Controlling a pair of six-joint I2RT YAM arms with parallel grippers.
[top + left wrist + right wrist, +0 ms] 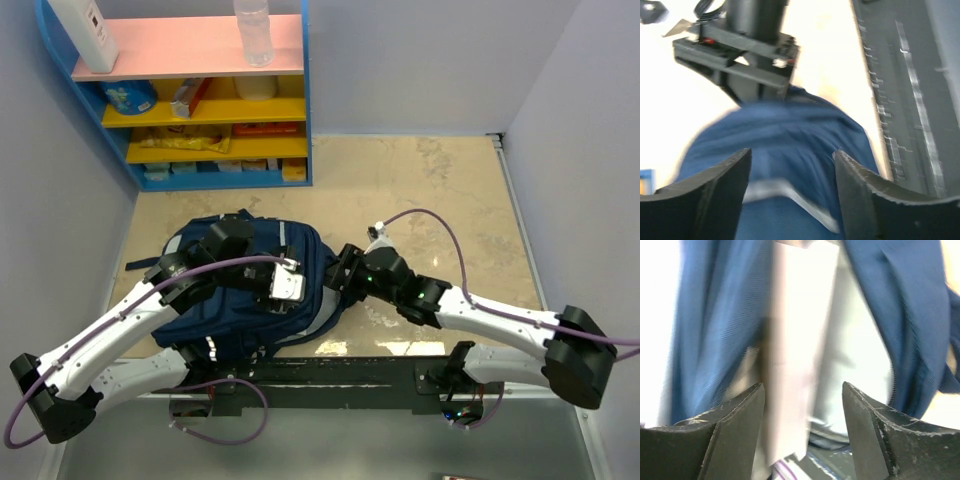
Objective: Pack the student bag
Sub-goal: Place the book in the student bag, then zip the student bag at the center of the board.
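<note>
Looking down from above, you've got the student bag (305, 245) lying on the table (440, 190), left of centre and close to the near edge, just beyond the black rail (330, 375) your arms are bolted to. Navy fabric and a grey trim stripe (785, 192) show in the left wrist view.

Your left arm sweeps in from the near left corner and bends right over the top of the bag. The left hand (792, 154) has its fingers apart, with blue fabric filling the gap below them. Nothing is pinched between them. That view is blurred, so I can't tell whether the fingertips touch the cloth.

Your right arm comes in low from the near right corner, with its purple cable (450, 225) looping up over the marble. The right hand (803, 386) sits at the bag's right side, and its fingers are spread apart too. Between them, further in, its camera shows a pale flat surface (800, 340) flanked by folds of navy fabric. It's too smeared to say what that pale thing is, or whether the fingers are on it.

The two hands are near each other over the bag's right half. In the left wrist view the dark block of the right arm's end hangs just past the blue fabric.

Off at the far left corner stands a blue shelf unit (200, 110) with yellow shelves and a pink top. A clear bottle (253, 30) and a white container (85, 35) are up there, well apart from the bag.
</note>
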